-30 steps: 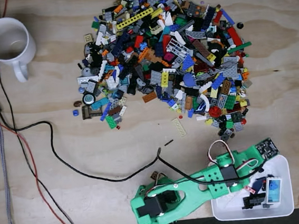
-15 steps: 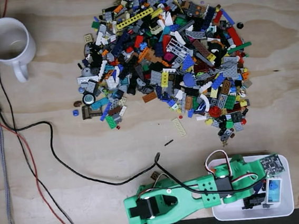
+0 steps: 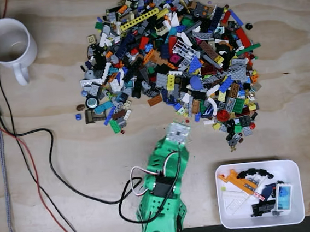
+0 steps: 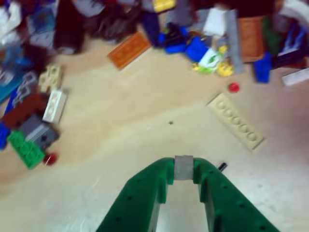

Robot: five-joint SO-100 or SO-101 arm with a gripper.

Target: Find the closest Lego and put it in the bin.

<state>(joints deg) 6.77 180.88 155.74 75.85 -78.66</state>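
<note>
While over table [image 3: 299, 129], hand [image 4: 183, 165] near Legos [image 3: 171, 54]

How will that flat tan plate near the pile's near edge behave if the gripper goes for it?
The tan plate lies flat on the wooden table, so its thin edges probably give the gripper little to pinch. It looks like rigid plastic, so likely stiff and light. Pushed, it would probably slide rather than roll.

Arm [image 3: 163, 203]: bright green, black motor, white-and-red wires. Gripper [image 4: 183, 166]: dark green, grey tip. Bin [image 3: 296, 215]: white. Lego pile [image 3: 174, 59]: multicoloured. Long plate [image 4: 235, 121]: tan. Mug [image 3: 6, 45]: white. Table [image 3: 286, 114]: pale woodgrain. Cables [image 3: 40, 176]: black, red.
</note>
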